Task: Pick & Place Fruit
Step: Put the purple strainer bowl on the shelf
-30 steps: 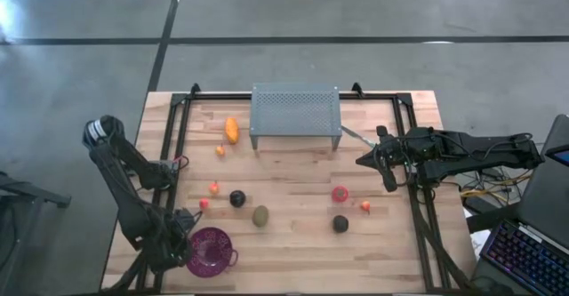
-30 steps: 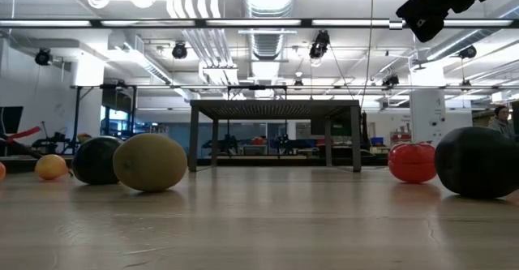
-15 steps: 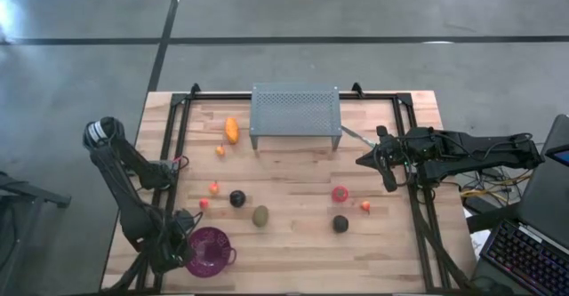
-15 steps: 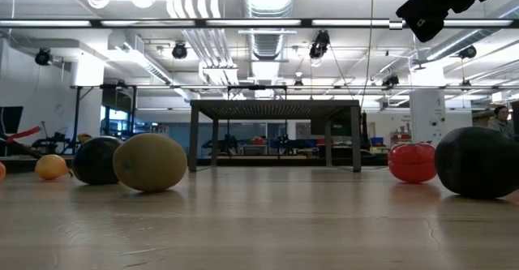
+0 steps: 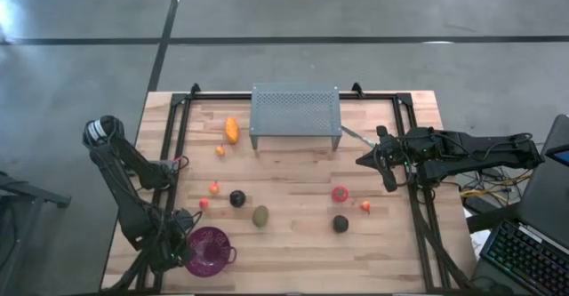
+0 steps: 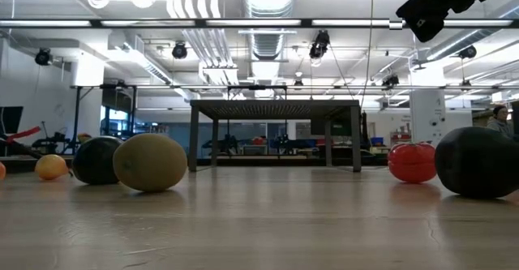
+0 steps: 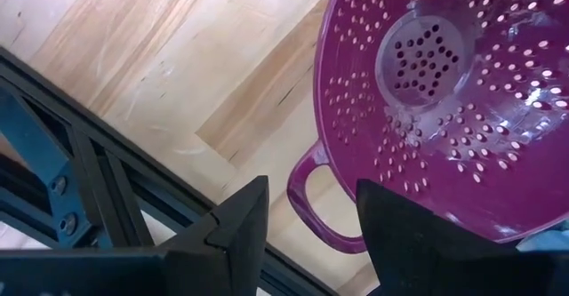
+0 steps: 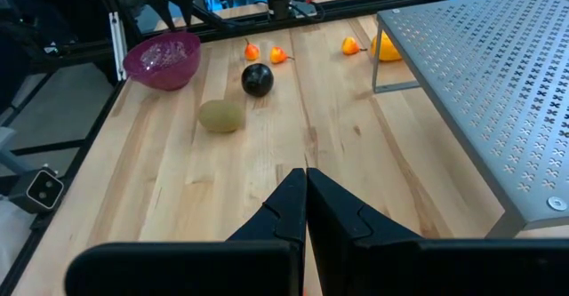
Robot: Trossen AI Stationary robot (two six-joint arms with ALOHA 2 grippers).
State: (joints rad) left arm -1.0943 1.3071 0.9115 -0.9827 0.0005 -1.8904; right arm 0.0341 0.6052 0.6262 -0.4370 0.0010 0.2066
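Note:
The fruits lie on the wooden table: an elongated orange one [image 5: 232,130], small orange and red balls [image 5: 213,188], a near-black round [image 5: 237,198], a brown-green oval [image 5: 260,215] [image 6: 150,162], a red fruit [image 5: 340,194] and a second near-black round [image 5: 340,223]. My left gripper [image 7: 311,216] [image 5: 184,243] is open at the table's near left. Its fingers stand on either side of the loop handle [image 7: 311,203] of the purple bowl [image 5: 210,251] without touching it. My right gripper [image 8: 305,198] [image 5: 363,161] is shut and hovers at the table's right side, touching nothing.
A grey perforated metal shelf [image 5: 296,114] stands at the table's far middle. A thin silver utensil [image 5: 356,136] lies by its right leg. Black frame rails [image 5: 173,145] run along the table's left and right sides. Bare wood [image 5: 293,176] lies between the two fruit groups.

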